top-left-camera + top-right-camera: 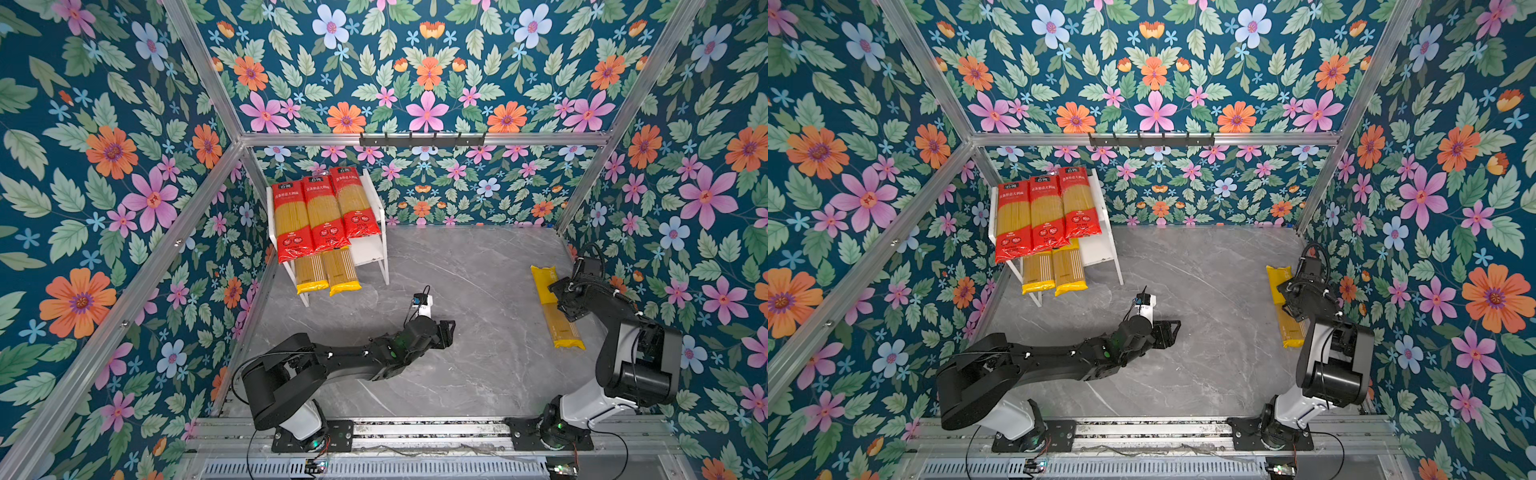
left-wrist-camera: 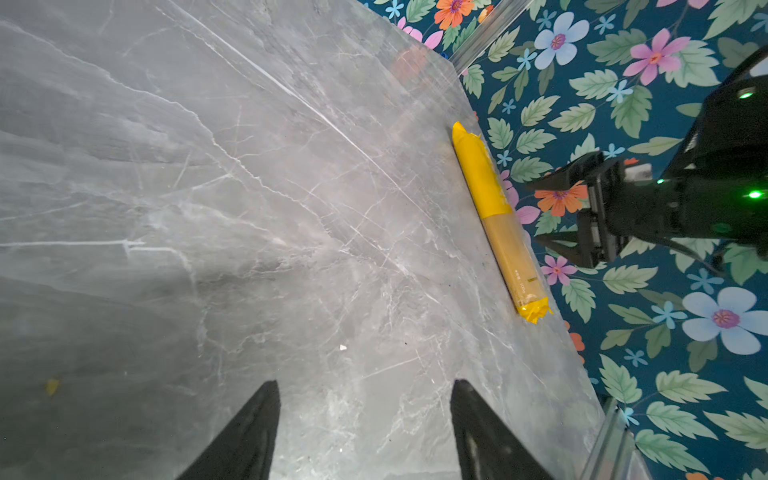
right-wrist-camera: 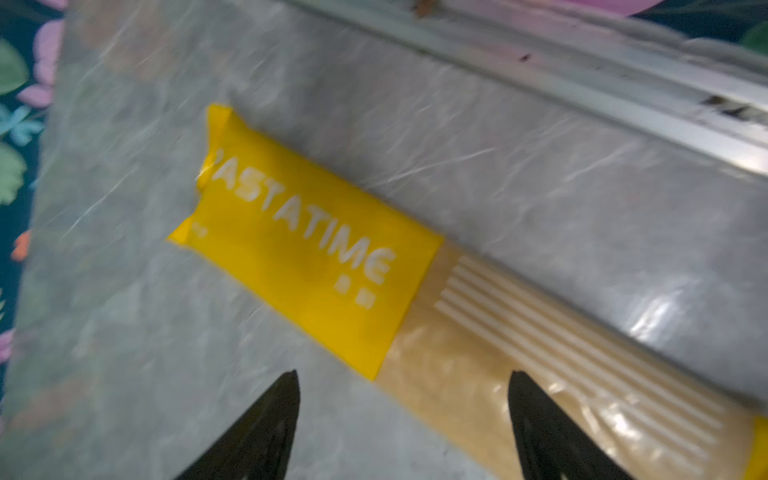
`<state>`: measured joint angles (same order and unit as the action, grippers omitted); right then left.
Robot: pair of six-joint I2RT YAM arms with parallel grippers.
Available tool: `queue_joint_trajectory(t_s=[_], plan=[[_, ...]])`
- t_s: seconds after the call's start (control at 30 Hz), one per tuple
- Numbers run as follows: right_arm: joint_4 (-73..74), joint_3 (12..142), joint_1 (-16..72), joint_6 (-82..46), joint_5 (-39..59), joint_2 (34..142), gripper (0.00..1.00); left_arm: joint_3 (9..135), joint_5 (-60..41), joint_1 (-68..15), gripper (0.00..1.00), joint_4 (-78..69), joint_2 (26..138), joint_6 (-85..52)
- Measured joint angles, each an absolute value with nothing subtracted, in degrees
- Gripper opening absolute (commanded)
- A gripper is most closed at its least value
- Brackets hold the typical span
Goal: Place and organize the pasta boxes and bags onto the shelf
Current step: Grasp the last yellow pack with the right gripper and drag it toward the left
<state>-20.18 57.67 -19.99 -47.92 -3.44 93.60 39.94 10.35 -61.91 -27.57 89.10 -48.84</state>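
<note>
The white shelf point(image 1: 370, 249) point(image 1: 1096, 249) stands at the back left. Three red-ended pasta bags point(image 1: 322, 212) point(image 1: 1046, 212) lie side by side on its top tier. Two yellow-ended bags point(image 1: 340, 270) point(image 1: 1054, 270) stick out of its lower tier. Another yellow-ended bag point(image 1: 557, 320) point(image 1: 1287, 328) point(image 2: 494, 216) point(image 3: 316, 249) lies flat on the table along the right wall. My right gripper point(image 1: 559, 297) point(image 2: 540, 212) point(image 3: 402, 374) hovers open just over its clear middle. My left gripper point(image 1: 451, 332) point(image 1: 1173, 332) point(image 2: 365, 384) is open and empty over the table's middle.
Grey marble tabletop point(image 1: 478, 291) inside floral walls with aluminium frame posts. A metal rail point(image 3: 623, 104) runs along the table edge right beside the loose bag. A black hook rail point(image 1: 422, 139) hangs on the back wall. Small crumbs point(image 2: 343, 347) lie on the table.
</note>
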Motion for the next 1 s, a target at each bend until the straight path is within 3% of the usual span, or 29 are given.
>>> queue_joint_trajectory(t_s=[0.2, 0.57, 1.0], plan=[[-17.4, 57.5, -19.8, -48.5, -3.0, 99.6, 0.75, 40.2, 10.1, -61.9, 0.68, -27.5, 89.4, -48.5], [-7.2, 49.1, -7.0, -49.3, 2.5, 93.8, 0.73, 38.9, 9.5, -61.9, 0.67, -28.2, 89.5, -49.1], [-20.3, 45.1, -3.2, -45.6, 9.4, 82.3, 0.73, 40.6, 12.1, -61.9, 0.67, -25.3, 87.1, -47.5]])
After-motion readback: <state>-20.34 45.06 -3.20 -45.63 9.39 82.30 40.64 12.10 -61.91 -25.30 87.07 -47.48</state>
